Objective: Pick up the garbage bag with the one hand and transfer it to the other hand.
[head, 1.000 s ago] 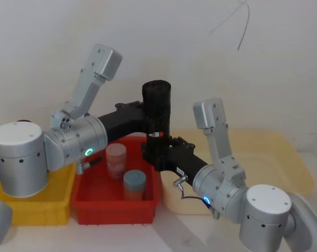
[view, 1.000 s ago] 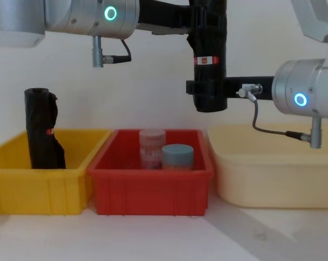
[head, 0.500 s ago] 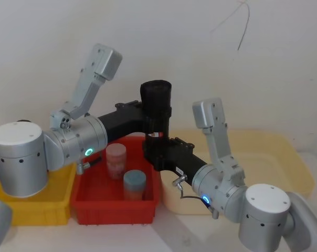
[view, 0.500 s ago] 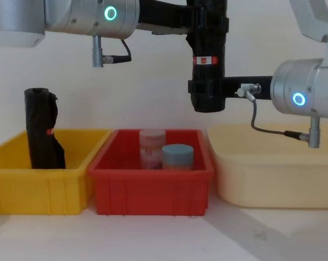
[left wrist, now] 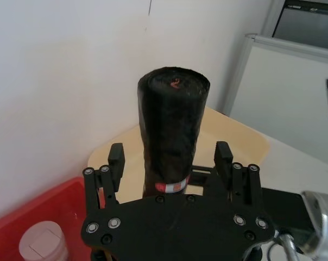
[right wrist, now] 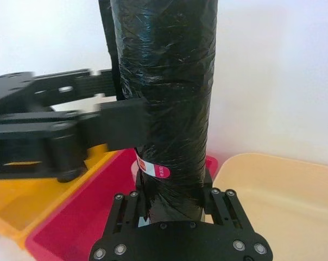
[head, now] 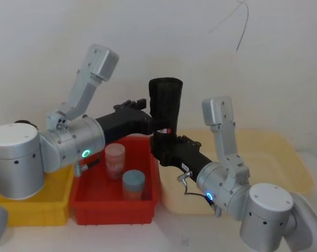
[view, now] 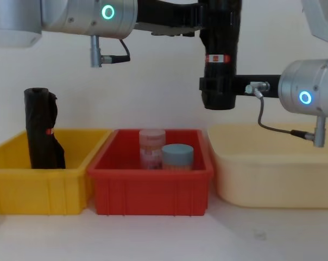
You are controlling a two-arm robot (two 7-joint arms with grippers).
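Note:
The garbage bag [head: 165,102] is a black roll with a white-and-red label band [view: 217,58], held upright in the air above the seam between the red and cream bins. My right gripper [view: 218,89], on the blue-lit arm, is shut on its lower end [right wrist: 174,193]. My left gripper [left wrist: 170,149], on the green-lit arm, straddles the roll higher up [head: 148,116]. Its fingers [left wrist: 116,162] are open, with a gap to the roll on each side.
A red bin [view: 153,182] below holds a pink jar [view: 152,145] and a blue-lidded jar [view: 177,155]. A yellow bin [view: 23,185] on the left holds another black roll [view: 42,130]. A cream bin [view: 272,174] stands on the right.
The roll has shifted to the right and slightly up, carried by the right gripper. The left gripper has stayed beside it near the top.

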